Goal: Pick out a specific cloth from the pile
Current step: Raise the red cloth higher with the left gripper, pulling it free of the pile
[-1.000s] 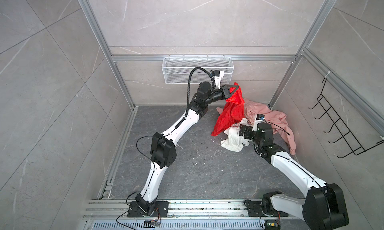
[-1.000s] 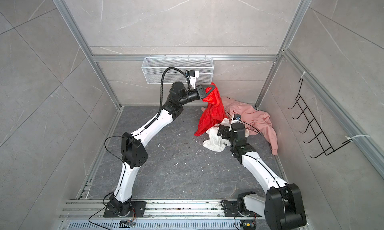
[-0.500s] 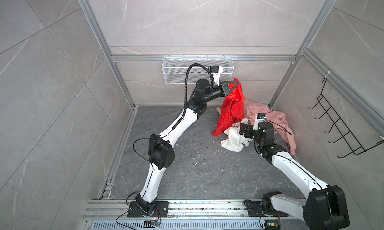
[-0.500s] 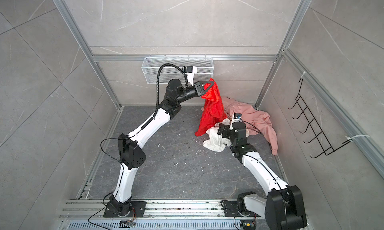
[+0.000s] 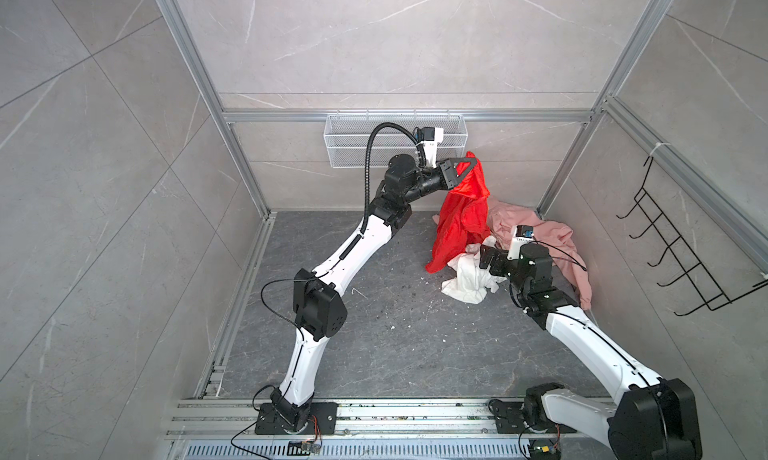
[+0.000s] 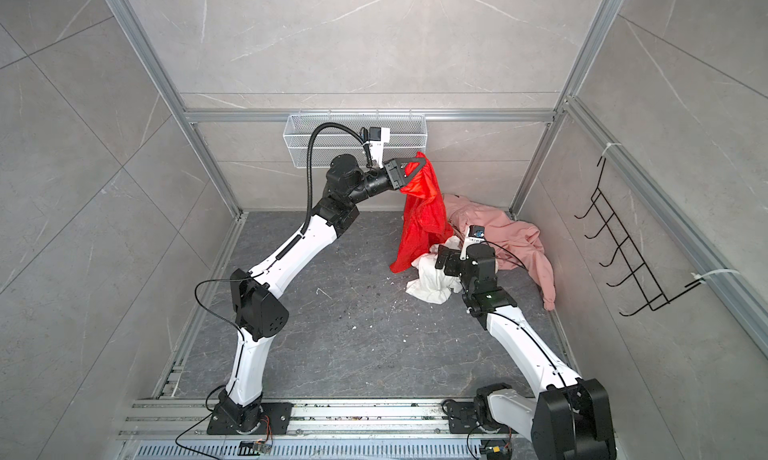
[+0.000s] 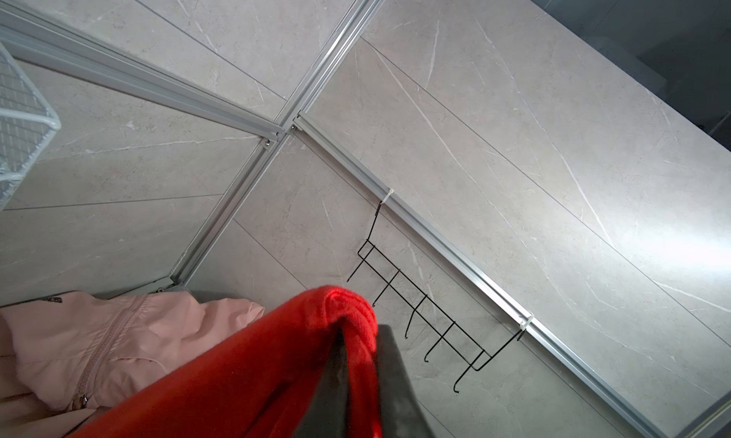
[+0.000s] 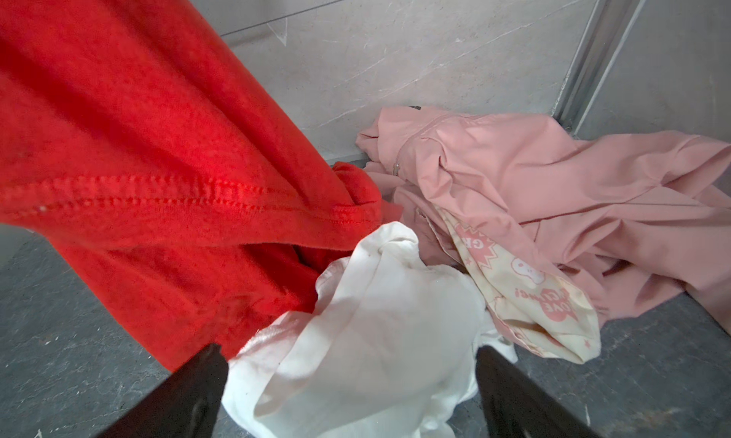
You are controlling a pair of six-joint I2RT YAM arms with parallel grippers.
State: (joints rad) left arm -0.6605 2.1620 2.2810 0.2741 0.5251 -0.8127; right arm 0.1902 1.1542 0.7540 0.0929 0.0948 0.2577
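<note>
The red cloth [image 5: 461, 221] [image 6: 422, 221] hangs from my left gripper [image 5: 473, 163] [image 6: 422, 160], which is raised near the back wall. The left wrist view shows that gripper [image 7: 358, 329] shut on a bunched fold of the cloth [image 7: 237, 376]. The cloth's lower end reaches down beside the pile at the floor's back right. The pile holds a pale pink garment [image 5: 540, 237] [image 8: 553, 186] and a white garment [image 5: 467, 281] [image 8: 375, 317]. My right gripper [image 5: 484, 258] [image 8: 348, 353] is open, low over the white garment, with the red cloth [image 8: 138, 159] close beside it.
A white wire basket [image 5: 395, 142] hangs on the back wall just behind the left gripper. A black hook rack [image 5: 685, 250] [image 7: 427, 317] is fixed to the right wall. Aluminium frame posts stand in the corners. Small crumbs dot the grey floor [image 5: 395, 333].
My left gripper has risen a little with the red cloth, which has lifted further off the pile. The right arm has stayed in place.
</note>
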